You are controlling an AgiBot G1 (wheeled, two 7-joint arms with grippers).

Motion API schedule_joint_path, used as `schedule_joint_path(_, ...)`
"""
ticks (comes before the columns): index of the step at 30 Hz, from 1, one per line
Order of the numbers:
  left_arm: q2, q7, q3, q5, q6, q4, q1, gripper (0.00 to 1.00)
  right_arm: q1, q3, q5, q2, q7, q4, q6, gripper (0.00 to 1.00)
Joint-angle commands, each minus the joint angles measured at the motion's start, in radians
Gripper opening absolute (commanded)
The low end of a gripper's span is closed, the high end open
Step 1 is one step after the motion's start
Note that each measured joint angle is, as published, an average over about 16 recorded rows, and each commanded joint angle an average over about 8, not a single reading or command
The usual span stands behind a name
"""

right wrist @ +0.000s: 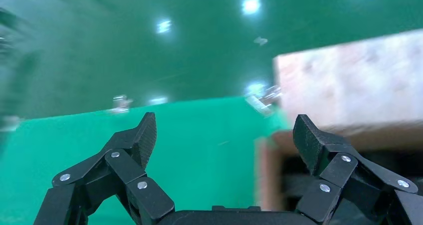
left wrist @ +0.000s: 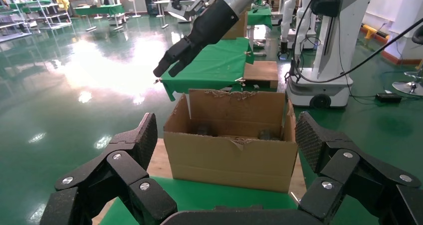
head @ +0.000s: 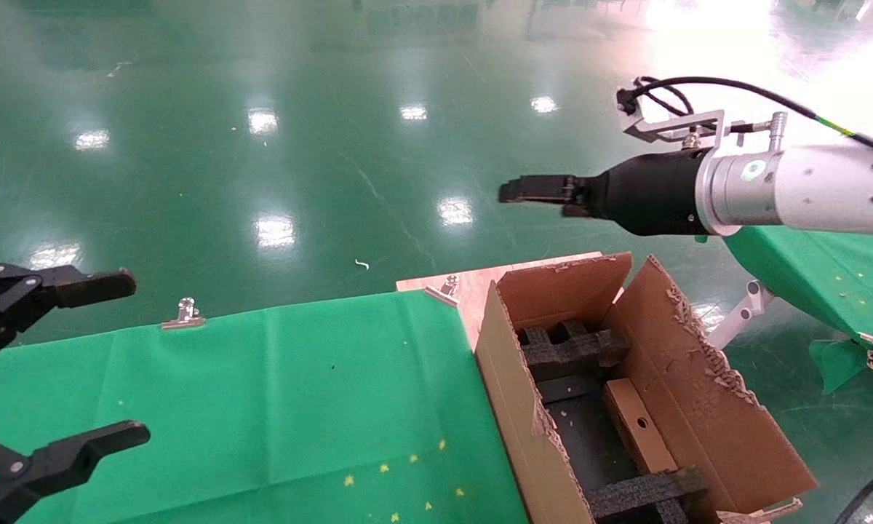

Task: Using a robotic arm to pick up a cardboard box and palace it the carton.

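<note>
The small cardboard box [head: 628, 409] lies inside the carton [head: 496, 356], round hole facing up, between black foam strips [head: 567, 348]. My right gripper [head: 513, 191], on the white robotic arm [head: 807, 188], hovers high above the carton's far end, pointing left. It is open and empty in the right wrist view [right wrist: 224, 120], where the carton's edge [right wrist: 269, 170] shows below it. My left gripper [head: 134, 358] is parked open over the left end of the green table. The left wrist view [left wrist: 225, 125] faces the carton's side wall [left wrist: 229, 157], with the right gripper [left wrist: 168, 69] above it.
A green cloth [head: 298, 393] covers the table, held by metal clips [head: 183, 314] [head: 445, 287]. The carton stands at the table's right end by a bare wooden board [head: 473, 285]. A second green-covered table [head: 829, 284] stands to the right. Another robot base [left wrist: 324, 50] stands beyond the carton.
</note>
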Motion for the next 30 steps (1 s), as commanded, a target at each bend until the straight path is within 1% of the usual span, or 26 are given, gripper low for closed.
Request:
schedule_joint_path(1,0.0,0.0,0.0,0.0,0.0,0.0,0.0,1.0,0.018,0.025,0.068,0.005,-0.031,0.002,-0.033,1.0)
schedule_joint_path(3,0.0,0.0,0.0,0.0,0.0,0.0,0.0,1.0,0.022,0.03,0.085,0.007,-0.033,0.001,-0.044,1.0)
schedule_joint_path(7,0.0,0.0,0.0,0.0,0.0,0.0,0.0,1.0,0.012,0.026,0.07,0.004,-0.027,-0.001,-0.037,1.0)
schedule_joint_path(11,0.0,0.0,0.0,0.0,0.0,0.0,0.0,1.0,-0.018,0.061,0.075,0.0,-0.067,-0.003,-0.053,1.0)
schedule_joint_path(14,0.0,0.0,0.0,0.0,0.0,0.0,0.0,1.0,-0.059,0.123,0.103,-0.005,-0.136,-0.006,-0.09,1.0)
schedule_joint_path(30,0.0,0.0,0.0,0.0,0.0,0.0,0.0,1.0,-0.34,0.519,0.26,-0.04,-0.583,-0.027,-0.321,1.0)
